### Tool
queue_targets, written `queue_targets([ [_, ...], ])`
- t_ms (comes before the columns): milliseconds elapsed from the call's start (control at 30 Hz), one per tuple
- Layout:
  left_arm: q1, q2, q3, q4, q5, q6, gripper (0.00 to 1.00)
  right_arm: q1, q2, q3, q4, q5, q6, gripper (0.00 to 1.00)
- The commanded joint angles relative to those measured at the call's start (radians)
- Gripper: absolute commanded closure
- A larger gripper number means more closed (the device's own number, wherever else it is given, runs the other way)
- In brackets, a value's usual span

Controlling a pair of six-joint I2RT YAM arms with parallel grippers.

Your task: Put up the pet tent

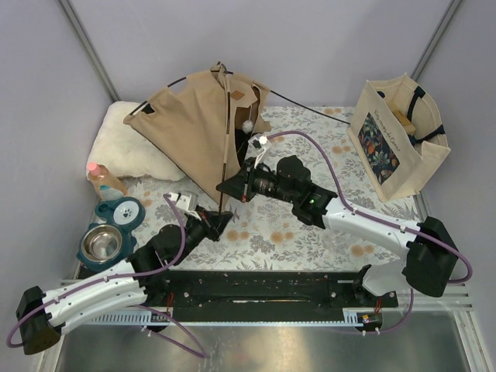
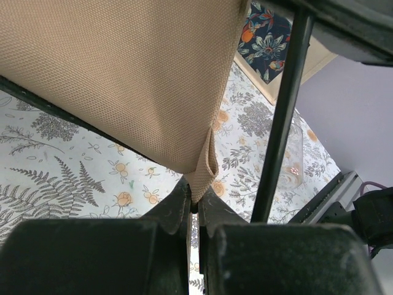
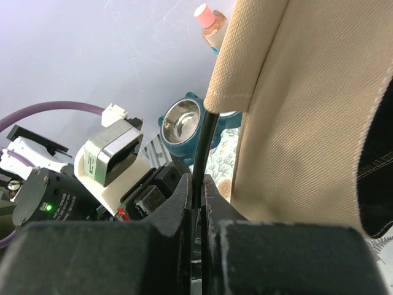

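The tan pet tent (image 1: 198, 124) stands half raised at the back middle, with its white pom-pom (image 1: 246, 124) hanging at the opening. My left gripper (image 1: 219, 221) is shut on a tan fabric loop (image 2: 206, 169) at the tent's lower corner. My right gripper (image 1: 231, 186) is shut on a thin black pole (image 3: 206, 144) just below the tent's fabric sleeve (image 3: 230, 92). The pole also shows in the left wrist view (image 2: 279, 117), upright beside the loop. Another black pole (image 1: 306, 105) arcs out to the right.
A white fluffy cushion (image 1: 124, 143) lies back left. A pink-capped bottle (image 1: 105, 180), a teal lid (image 1: 120, 211) and a steel bowl (image 1: 102, 244) sit on the left. A beige floral tote bag (image 1: 395, 139) stands back right. A floral mat (image 1: 310, 232) covers the table.
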Motion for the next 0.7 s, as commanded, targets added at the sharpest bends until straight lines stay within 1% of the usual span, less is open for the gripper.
queue_targets([
  [0, -0.056, -0.002, -0.057, -0.191, 0.109, -0.034, 1.00, -0.092, -0.002, 0.124, 0.248, 0.243, -0.076, 1.00],
  [233, -0.076, -0.013, -0.074, -0.204, 0.084, -0.052, 1.00, -0.108, 0.027, 0.144, 0.243, 0.265, -0.087, 1.00],
  [267, -0.076, -0.010, -0.077, -0.204, 0.083, -0.052, 1.00, -0.109, 0.030, 0.145, 0.246, 0.290, -0.085, 1.00],
  [500, -0.089, 0.034, -0.080, -0.204, 0.079, -0.064, 1.00, -0.120, 0.052, 0.163, 0.251, 0.330, -0.091, 1.00],
  [667, -0.102, 0.039, -0.082, -0.204, 0.061, -0.075, 1.00, -0.135, 0.064, 0.171, 0.248, 0.347, -0.085, 1.00],
])
